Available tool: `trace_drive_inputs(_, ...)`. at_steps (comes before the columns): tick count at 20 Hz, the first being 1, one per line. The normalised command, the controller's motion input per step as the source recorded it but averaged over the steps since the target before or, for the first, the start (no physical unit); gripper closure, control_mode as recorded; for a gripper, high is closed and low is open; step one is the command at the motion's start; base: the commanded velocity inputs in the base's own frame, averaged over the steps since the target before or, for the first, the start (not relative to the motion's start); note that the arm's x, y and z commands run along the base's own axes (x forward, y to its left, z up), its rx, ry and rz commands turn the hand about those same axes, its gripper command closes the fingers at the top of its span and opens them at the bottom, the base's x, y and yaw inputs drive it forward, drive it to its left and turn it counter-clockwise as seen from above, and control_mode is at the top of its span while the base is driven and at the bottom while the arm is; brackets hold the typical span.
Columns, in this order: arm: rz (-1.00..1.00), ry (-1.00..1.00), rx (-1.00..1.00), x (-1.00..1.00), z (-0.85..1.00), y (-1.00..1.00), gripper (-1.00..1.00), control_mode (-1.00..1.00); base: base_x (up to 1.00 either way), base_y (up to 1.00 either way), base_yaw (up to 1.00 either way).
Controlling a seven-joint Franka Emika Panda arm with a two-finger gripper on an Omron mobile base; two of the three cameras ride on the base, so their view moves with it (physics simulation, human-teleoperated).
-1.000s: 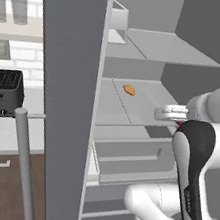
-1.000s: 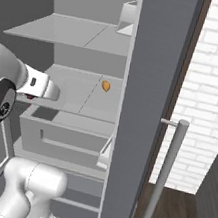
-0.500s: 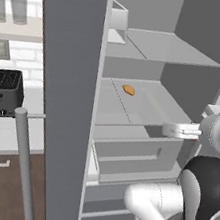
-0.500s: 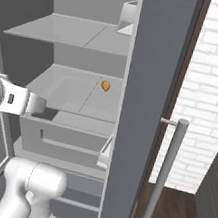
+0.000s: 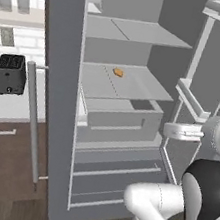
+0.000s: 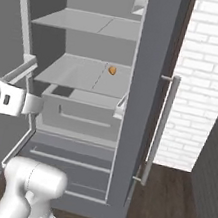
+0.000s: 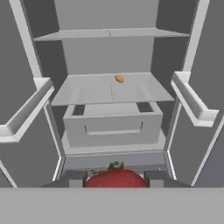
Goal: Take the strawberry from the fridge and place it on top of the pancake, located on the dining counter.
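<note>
Fridge [image 5: 53, 97]: both doors swung wide, pale shelves exposed, drawers below closed. In the hand view the whole interior sits at 12 o'clock, seen from outside the cabinet.

Arm: white forearm and wrist at 3 o'clock of the left base view, at 9 o'clock of the right base view, in front of the open door, outside the shelf space.

Middle shelf [image 7: 109, 89]: bare apart from one small orange-tan oval food item [image 7: 119, 78] near the back, at 12 o'clock from the shelf centre. Not the target.

Gripper [image 7: 114, 178]: the two dark fingertips [image 7: 74, 178] stand on either side of the strawberry [image 7: 115, 178], clamped against its flanks at 9 and 3 o'clock. Green leaf tuft visible on the fruit's far side. Jaws part-closed on the fruit.

Progress, judged: fruit is in hand and clear of the shelves, so the fetch half looks done. Remaining: turn or drive away from the appliance, reach the dining counter, find the pancake stack, set the fruit on top, release. Neither counter nor stack can be placed from here. Roughly halfway; the transport leg is all to come
</note>
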Motion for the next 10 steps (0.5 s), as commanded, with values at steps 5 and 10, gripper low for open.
trace_drive_inputs(5,0.0,0.0,0.0,0.0,0.0,0.0,1.0,1.0,-1.0,0.0,0.0)
trace_drive_inputs(10,0.0,0.0,0.0,0.0,0.0,0.0,1.0,1.0,-0.98,0.69,0.15)
